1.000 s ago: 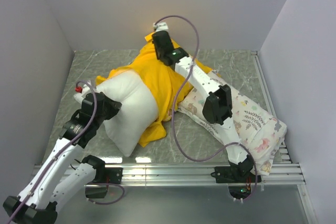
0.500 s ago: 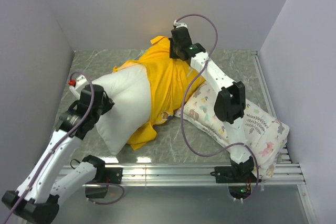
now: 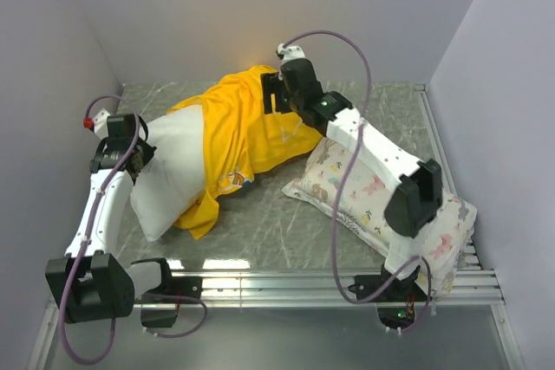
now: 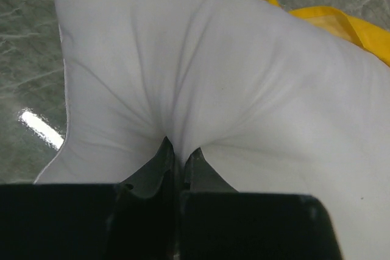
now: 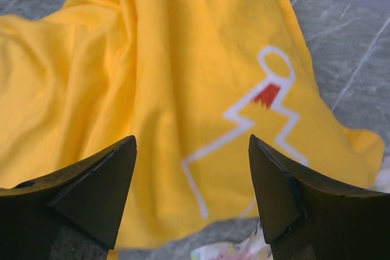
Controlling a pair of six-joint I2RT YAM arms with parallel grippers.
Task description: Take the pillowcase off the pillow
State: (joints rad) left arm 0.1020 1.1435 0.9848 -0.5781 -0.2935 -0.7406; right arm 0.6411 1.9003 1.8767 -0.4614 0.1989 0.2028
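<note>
Left claw [image 4: 177, 161]: closed, pinching a fold of the plain white pillow [image 3: 169, 181]. Right claw [image 5: 192, 150]: wide open, holding nothing, over the yellow pillowcase [image 3: 238, 127], which covers the pillow's far end on the table [image 3: 286, 223].

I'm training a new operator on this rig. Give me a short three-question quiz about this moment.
1. True or false: the right gripper is clamped on the yellow pillowcase.
2. The left gripper pinches: A) the plain white pillow, B) the printed pillow, C) nothing.
3. Fill in: the right arm reaches over the ___ pillow.
Key: 1 false, its jaws stand open over the cloth; 2 A; 3 printed.
</note>
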